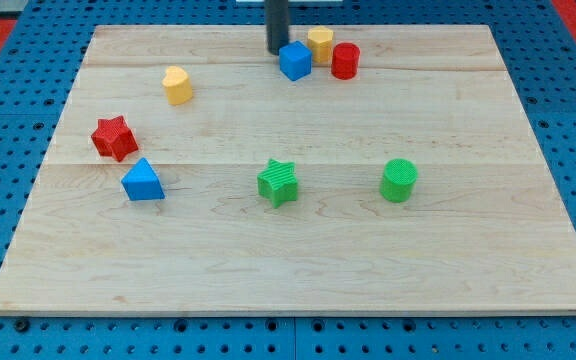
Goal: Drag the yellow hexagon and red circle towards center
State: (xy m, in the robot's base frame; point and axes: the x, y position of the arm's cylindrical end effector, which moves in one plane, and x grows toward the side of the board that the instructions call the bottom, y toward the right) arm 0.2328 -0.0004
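Note:
The yellow hexagon (320, 43) sits near the view's top edge of the wooden board, a little right of the middle. The red circle (345, 61) stands just to its right and slightly below, close to it. A blue cube (295, 61) lies just left of and below the hexagon, touching or nearly touching it. My tip (277, 52) comes down from the view's top and rests just left of the blue cube, at its upper left side. It is a short way left of the yellow hexagon, with the blue cube between it and the red circle.
A yellow heart (177, 85) lies at upper left. A red star (114, 138) and a blue triangle (143, 181) sit at left. A green star (278, 182) is near the middle and a green circle (399, 180) right of it. The board (288, 270) lies on blue pegboard.

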